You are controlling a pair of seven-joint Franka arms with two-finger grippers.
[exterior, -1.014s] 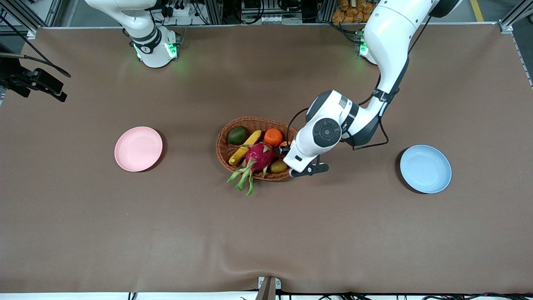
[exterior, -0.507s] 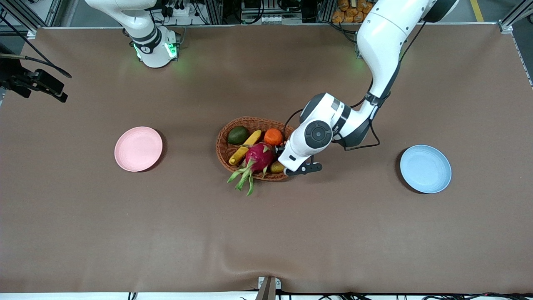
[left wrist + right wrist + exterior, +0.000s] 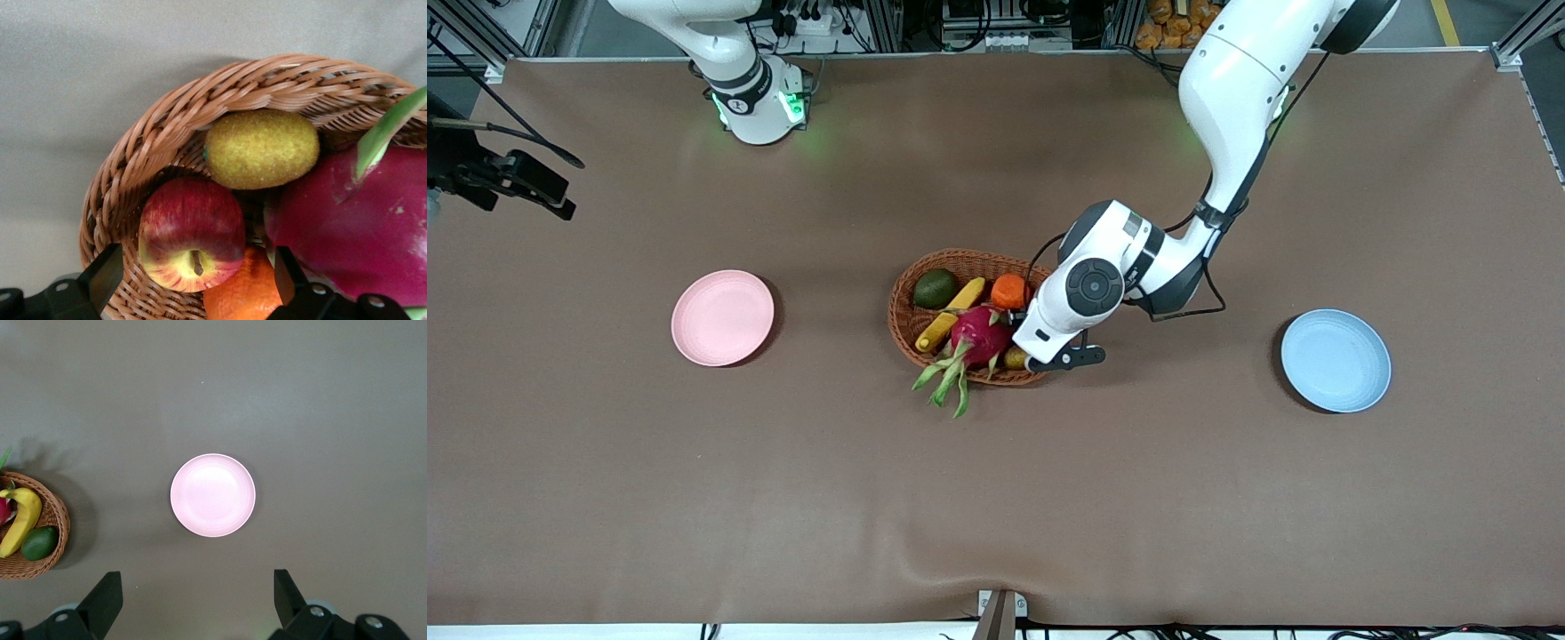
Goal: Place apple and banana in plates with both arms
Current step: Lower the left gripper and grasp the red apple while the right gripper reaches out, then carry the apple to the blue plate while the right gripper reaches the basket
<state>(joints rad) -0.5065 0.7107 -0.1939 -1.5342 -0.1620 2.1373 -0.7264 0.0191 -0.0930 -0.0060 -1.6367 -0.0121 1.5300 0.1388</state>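
A: The left gripper [image 3: 193,277] hangs over the end of the wicker basket [image 3: 907,329] that faces the left arm's base, jaws spread wide with nothing between them. The apple [image 3: 192,233] sits right under it, inside the basket wall, touching the orange [image 3: 241,297] and just beside a fuzzy yellow-green fruit [image 3: 261,148].

B: So how should the pick go?

A: I'd come straight down so one finger slips between apple and wicker and the other between apple and the dragon fruit [image 3: 353,223]. It looks tight there; a finger landing on the orange could shove the apple aside. Close around the widest part, then lift vertically before heading for the blue plate [image 3: 1336,360], well apart from the basket toward the left arm's end of the worktop.

B: And the banana [image 3: 950,313]?

A: In the basket too, lying between the avocado [image 3: 935,288] and the dragon fruit. The right gripper [image 3: 193,597] waits high over the pink plate [image 3: 213,495], jaws spread and empty.

B: What differs from a second ago?

A: Only the left arm: its wrist has sunk a little lower over the basket's end, hiding the apple from the front camera. Fruit, plates and right arm are unmoved.
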